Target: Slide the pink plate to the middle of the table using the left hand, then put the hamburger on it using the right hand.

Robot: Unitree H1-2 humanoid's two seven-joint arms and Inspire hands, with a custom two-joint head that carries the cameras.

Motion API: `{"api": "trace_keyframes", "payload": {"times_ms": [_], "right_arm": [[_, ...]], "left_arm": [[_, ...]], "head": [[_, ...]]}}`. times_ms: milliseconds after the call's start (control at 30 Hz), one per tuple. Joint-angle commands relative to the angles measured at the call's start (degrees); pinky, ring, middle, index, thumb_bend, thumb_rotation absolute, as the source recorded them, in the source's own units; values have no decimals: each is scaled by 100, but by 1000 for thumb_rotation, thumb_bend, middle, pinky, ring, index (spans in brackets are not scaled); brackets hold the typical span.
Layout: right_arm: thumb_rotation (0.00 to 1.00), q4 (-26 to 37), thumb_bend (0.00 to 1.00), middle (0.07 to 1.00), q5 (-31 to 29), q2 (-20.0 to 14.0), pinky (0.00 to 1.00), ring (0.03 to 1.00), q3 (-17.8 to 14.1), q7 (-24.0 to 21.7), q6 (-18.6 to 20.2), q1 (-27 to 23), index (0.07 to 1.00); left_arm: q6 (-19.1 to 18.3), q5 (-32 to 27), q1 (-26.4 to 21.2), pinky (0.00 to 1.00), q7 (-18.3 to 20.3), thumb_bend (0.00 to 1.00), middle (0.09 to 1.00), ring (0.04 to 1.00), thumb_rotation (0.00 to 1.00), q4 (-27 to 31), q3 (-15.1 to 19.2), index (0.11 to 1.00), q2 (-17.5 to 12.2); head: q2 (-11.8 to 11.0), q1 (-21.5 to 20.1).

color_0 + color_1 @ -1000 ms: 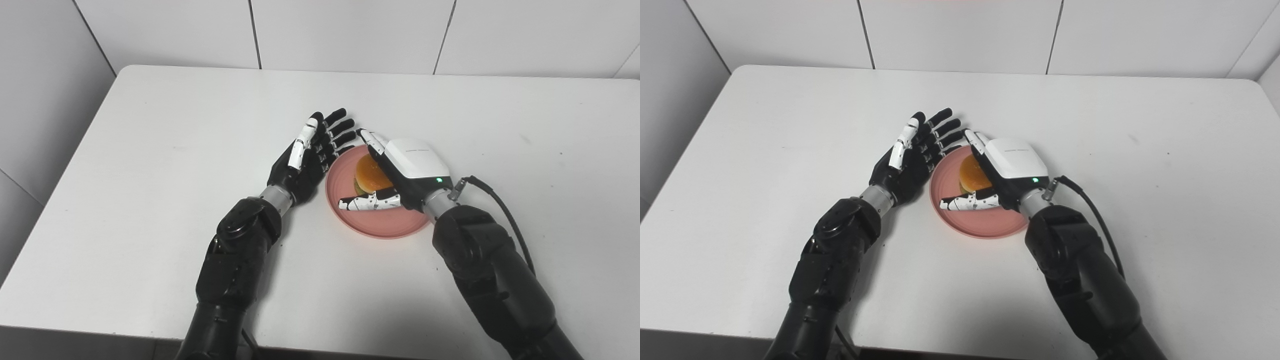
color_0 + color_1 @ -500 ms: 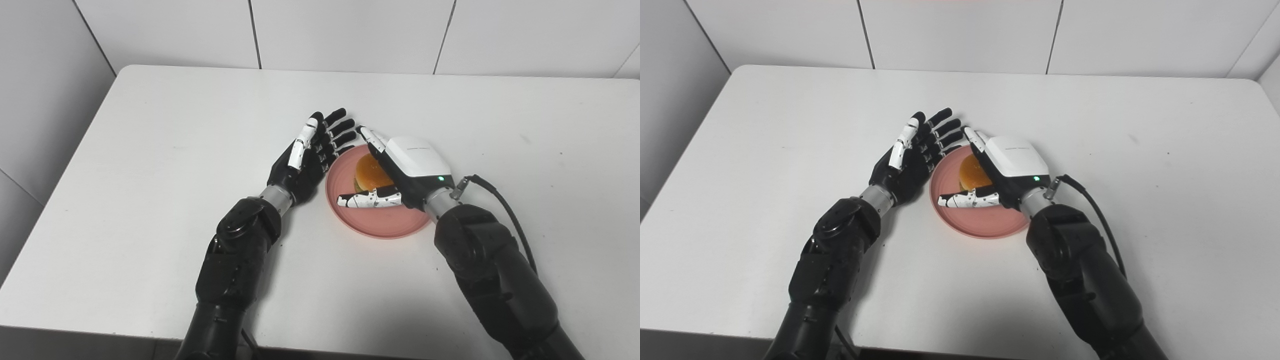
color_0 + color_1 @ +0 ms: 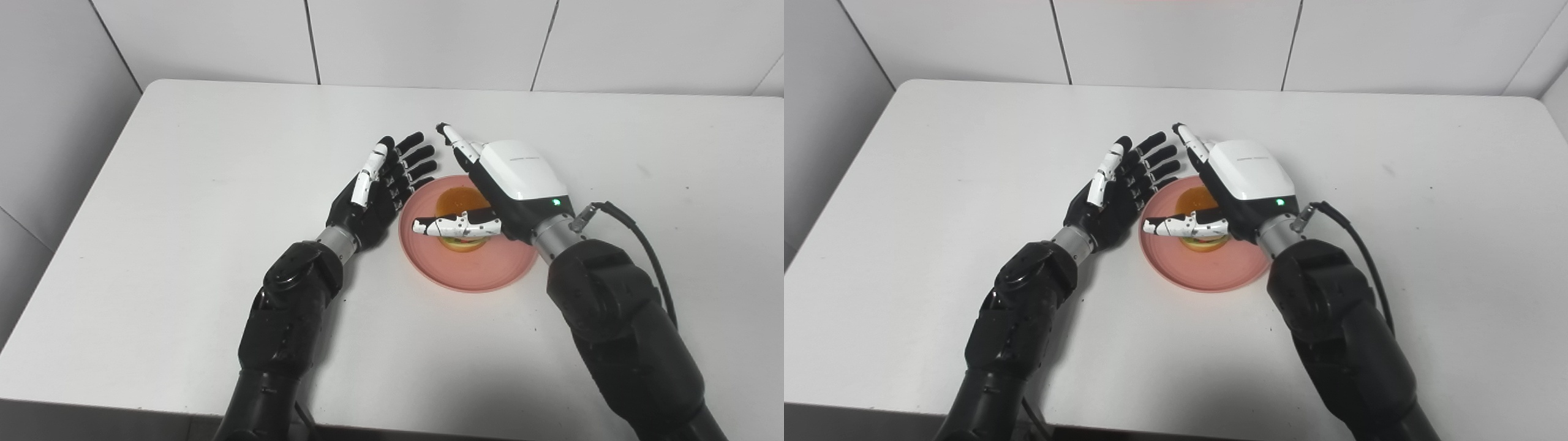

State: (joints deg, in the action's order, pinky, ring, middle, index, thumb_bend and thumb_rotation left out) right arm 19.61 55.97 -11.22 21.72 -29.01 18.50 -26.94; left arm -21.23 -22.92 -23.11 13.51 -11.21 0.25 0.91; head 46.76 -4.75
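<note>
Hamburger [image 3: 460, 202] upright on pink plate [image 3: 484, 275] — right hand [image 3: 499, 187] above, fingers spread, empty.

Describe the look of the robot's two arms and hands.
Both arms are glossy black with silver wrist collars. The left hand is black with white finger segments. The right hand has a white back shell, a green light, and a black cable at the wrist.
</note>
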Motion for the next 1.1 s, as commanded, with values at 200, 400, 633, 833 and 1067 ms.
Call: {"api": "trace_keyframes", "payload": {"times_ms": [200,400,633,833,1067], "right_arm": [[877,397,861,856,-691,233,516,720,-798,518,-136,-129,953],[979,124,849,940,-1371,358,554,785,-1264,1389,-412,315,999],[1000,-116,783,1000,-2151,406,941,998,-1506,2198,-1030,907,1000],[1000,-220,814,1000,-2570,637,973,1000,-1631,2851,-1394,1346,1000],[1000,-494,825,1000,-2860,740,1000,1000,-1668,3322,-1854,1626,1000]], "left_arm": [[-393,159,295,892,-141,399,895,892,1000,-333,2,895,-112],[-34,292,402,907,-153,395,914,913,1000,-264,15,905,-158],[852,775,650,1000,-254,399,999,999,1000,-26,23,997,-200],[1273,1018,871,1000,-298,398,1000,1000,1000,190,92,1000,-290],[1885,1384,1193,1000,-247,392,1000,1000,1000,438,23,1000,-465]], "head": [[-29,-67],[-44,-33],[-4,-100],[0,-124],[20,-144]]}}
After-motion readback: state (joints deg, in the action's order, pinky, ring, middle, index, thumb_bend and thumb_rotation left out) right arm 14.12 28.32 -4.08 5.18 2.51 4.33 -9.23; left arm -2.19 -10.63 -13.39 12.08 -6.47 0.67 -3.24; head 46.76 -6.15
